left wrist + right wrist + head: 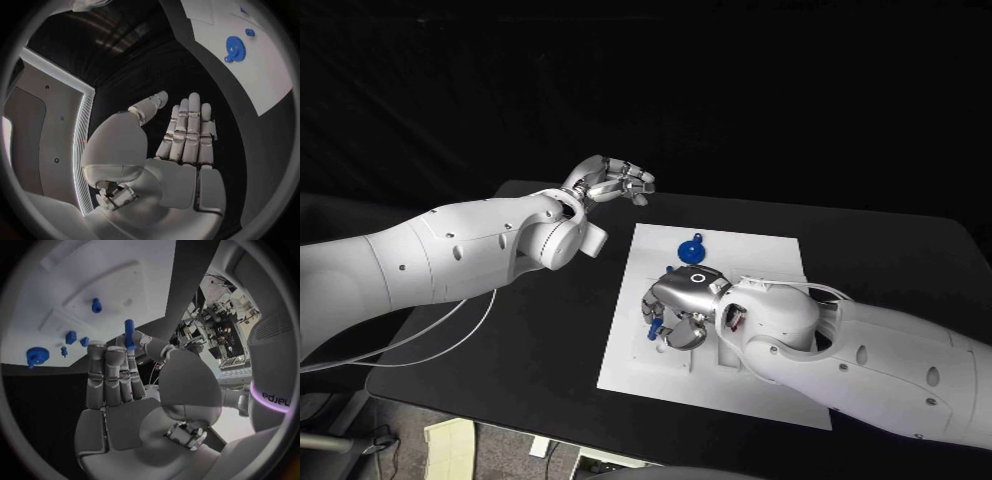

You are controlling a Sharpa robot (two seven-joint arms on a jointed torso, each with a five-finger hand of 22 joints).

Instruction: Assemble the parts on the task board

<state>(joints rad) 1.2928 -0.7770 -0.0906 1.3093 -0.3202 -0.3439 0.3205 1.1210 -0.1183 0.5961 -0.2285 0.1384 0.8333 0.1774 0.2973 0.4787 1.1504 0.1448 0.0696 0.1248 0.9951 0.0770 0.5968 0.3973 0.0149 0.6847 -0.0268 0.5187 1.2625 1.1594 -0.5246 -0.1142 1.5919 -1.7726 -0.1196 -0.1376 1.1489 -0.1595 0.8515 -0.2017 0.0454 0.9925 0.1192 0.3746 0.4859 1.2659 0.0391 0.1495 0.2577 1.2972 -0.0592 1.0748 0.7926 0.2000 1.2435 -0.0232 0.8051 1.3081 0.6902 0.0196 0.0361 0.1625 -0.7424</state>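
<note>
Now our right robot hand (125, 385) pinches a blue peg (129, 333) above the task board (762, 250); we should keep it upright and line it over its hole. Left robot hand (610, 182) hovers empty, fingers loosely curled, over the desk (877, 240).

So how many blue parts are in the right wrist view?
6: gear, three small pieces and standing peg on the board, held peg in the right hand. Others may be hidden.
</note>
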